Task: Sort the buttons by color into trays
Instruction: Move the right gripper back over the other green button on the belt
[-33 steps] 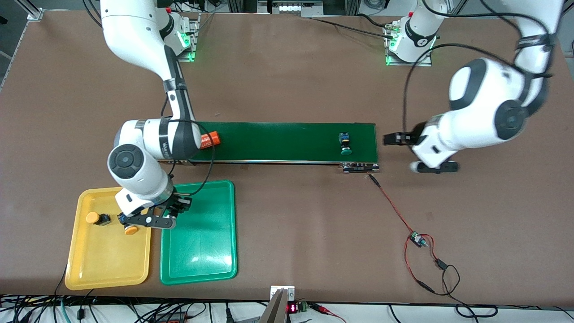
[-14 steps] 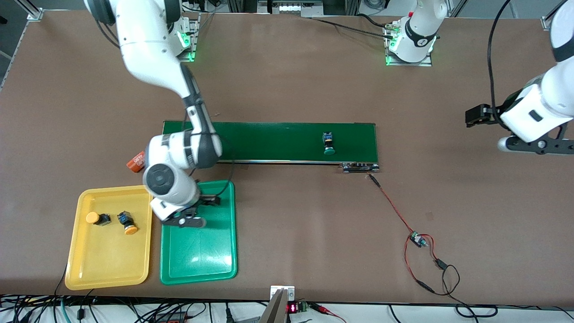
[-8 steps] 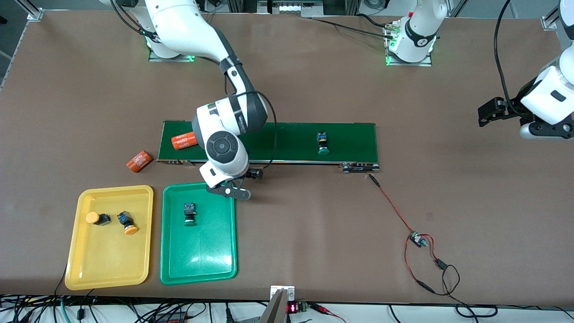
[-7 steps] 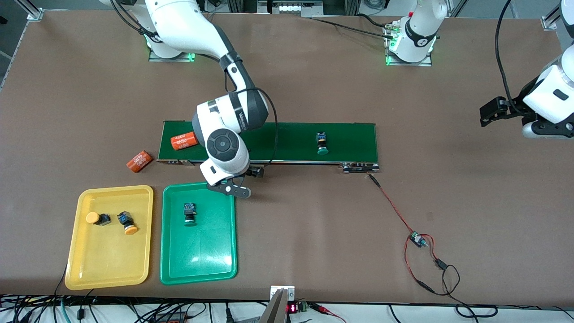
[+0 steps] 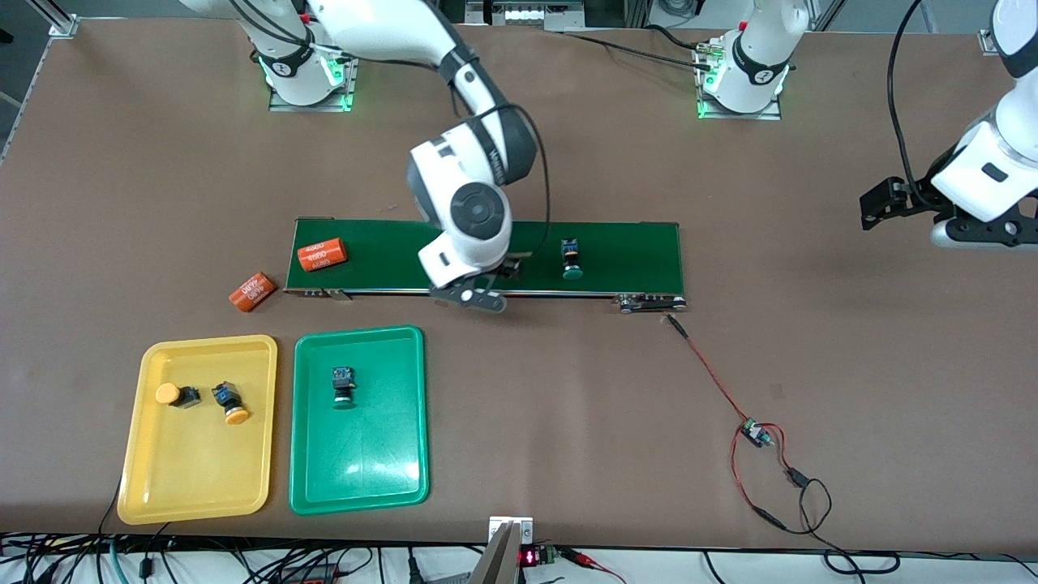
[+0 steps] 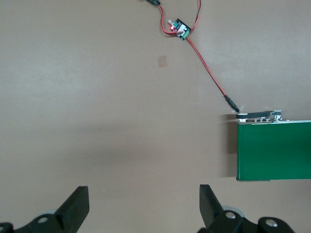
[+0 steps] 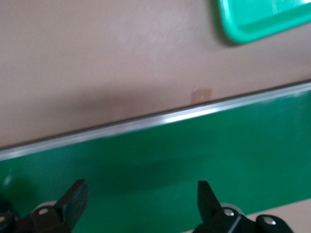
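Brown table [image 5: 568,405]: both end effectors empty, spread wide, right [image 5: 474,297] over belt [image 5: 632,243].

The right gripper [image 5: 486,290] hangs over the conveyor belt [image 5: 624,243], jaws spread, just beside the green button [image 5: 572,261]. Bare worktop [image 5: 568,405] lies along the front edge beside the green tray [image 5: 409,454].

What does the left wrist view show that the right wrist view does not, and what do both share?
Only the left wrist view shows the small circuit board with its red wire, the end of the conveyor belt and the open left gripper over bare table. Only the right wrist view shows a corner of the green tray and the open right gripper over the belt. Both share the green belt and the brown table.
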You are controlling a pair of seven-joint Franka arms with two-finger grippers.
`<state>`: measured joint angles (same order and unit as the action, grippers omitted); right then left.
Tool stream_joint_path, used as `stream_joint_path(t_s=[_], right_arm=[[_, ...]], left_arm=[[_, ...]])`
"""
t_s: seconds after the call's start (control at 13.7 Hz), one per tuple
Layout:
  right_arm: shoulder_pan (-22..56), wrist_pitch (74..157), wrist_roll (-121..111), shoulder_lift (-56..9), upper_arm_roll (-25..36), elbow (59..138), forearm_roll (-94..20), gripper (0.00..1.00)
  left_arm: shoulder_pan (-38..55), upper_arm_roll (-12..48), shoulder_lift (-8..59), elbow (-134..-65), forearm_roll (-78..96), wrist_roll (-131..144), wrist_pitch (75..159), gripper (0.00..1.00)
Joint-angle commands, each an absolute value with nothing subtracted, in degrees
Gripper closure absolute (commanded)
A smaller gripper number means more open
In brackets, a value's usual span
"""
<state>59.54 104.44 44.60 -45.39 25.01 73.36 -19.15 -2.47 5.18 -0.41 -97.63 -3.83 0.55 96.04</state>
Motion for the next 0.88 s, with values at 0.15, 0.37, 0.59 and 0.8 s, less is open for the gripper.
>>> stream_joint_path(t_s=[0.15,0.37,0.59,0.8], right_arm=[[63.2,104.5,45.2,-44.2,25.3,73.9,-23.2,0.0],[63.2,106.3,44.6,-44.3,25.1,73.7,-25.3,0.0],[63.5,106.3,44.0,-44.3,24.9,73.5,-25.4,0.0],[64.9,106.3,42.5,-44.6,25.0,73.6,-25.4,0.0]], left_arm=[[-0.8,3.8,-1.4,-99.3,-3.0,-0.9,98.0,0.0],[-0.8,3.8,-2.6,-99.3,-3.0,-0.7,97.1,0.0],[-1.0,3.8,-3.3,-99.3,-3.1,-0.4,96.0,0.0],[-1.1,3.7,-3.0,-99.3,-3.2,-0.4,95.9,0.0]])
